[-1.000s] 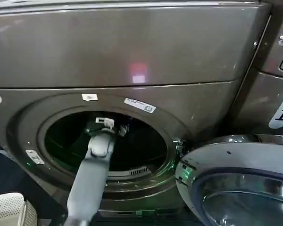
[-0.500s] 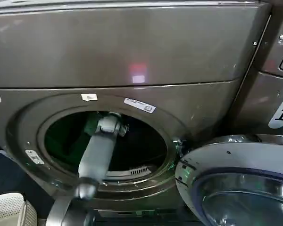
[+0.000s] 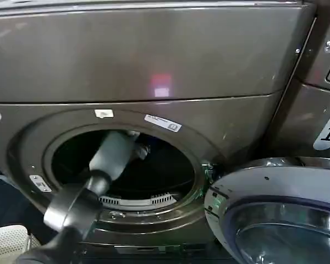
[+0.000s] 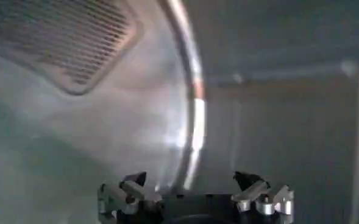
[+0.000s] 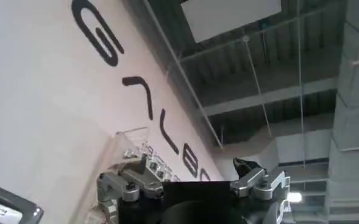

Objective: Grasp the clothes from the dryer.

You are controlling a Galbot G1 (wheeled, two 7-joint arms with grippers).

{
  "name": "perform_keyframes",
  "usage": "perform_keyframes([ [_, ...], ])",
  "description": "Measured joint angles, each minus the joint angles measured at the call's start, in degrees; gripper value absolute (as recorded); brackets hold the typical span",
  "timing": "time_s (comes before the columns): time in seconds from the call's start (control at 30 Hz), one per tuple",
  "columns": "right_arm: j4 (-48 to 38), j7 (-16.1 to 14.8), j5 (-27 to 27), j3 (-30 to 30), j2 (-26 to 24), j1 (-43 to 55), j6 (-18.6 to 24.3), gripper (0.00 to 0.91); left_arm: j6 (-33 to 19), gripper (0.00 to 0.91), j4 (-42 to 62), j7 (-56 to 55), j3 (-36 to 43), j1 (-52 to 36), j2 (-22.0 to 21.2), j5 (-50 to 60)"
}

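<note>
One dryer (image 3: 154,60): bronze-grey front, round porthole, steel drum dark inside, silver-rimmed door (image 3: 275,212) swung open at lower right | left end effector (image 4: 194,192): inside drum, fingers spread wide, holding nothing | right end effector (image 5: 191,179): spread wide, aimed at ceiling.

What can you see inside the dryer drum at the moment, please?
Inside the dryer the left arm reaches through the porthole; its left tool is open before a bare steel wall and a vent grille. No clothes are visible; the arm hides part of the drum.
</note>
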Motion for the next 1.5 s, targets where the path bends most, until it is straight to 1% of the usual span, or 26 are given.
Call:
perform_keyframes([
  [0.27,-0.6,-0.2,0.0,0.4,-0.1,-0.4,0.2,0.907,-0.9,0.907,2.7,3.4,8.4,-1.9,-0.1,4.8],
  [0.5,-0.2,-0.2,-0.3,-0.4,-0.1,0.4,0.2,0.907,-1.0,0.907,5.1,4.7,13.1,-3.8,-0.9,8.5],
  [0.77,-0.5,-0.4,-0.6,-1.1,0.2,1.1,0.3,0.907,-0.7,0.907,7.7,4.8,17.8,-4.4,-2.2,10.4],
  [1.03,-0.6,-0.4,-1.1,-1.7,-0.1,1.5,0.4,0.907,-0.5,0.907,9.6,3.9,19.5,-3.4,-2.5,10.3],
  [1.33,-0.2,-0.5,-1.3,-2.4,0.0,1.8,0.5,0.907,-0.3,0.907,9.9,1.9,18.7,-2.3,-3.1,7.8],
  [1.37,-0.3,-0.5,-1.3,-2.4,0.0,1.8,0.5,0.907,-0.3,0.830,10.0,1.7,18.6,-2.1,-3.2,7.5],
  [1.43,-0.5,-0.6,-1.4,-2.4,0.0,1.8,0.7,0.907,-0.3,0.205,10.1,1.5,18.6,-1.7,-3.3,7.0],
  [1.47,-0.6,-0.6,-1.4,-2.3,0.1,1.8,0.7,0.907,-0.3,0.125,10.1,1.4,18.6,-1.7,-3.3,6.7],
  [1.5,-0.7,-0.7,-1.4,-2.3,0.1,1.8,0.7,0.907,-0.3,0.000,10.2,1.4,18.6,-1.6,-3.3,6.4],
])
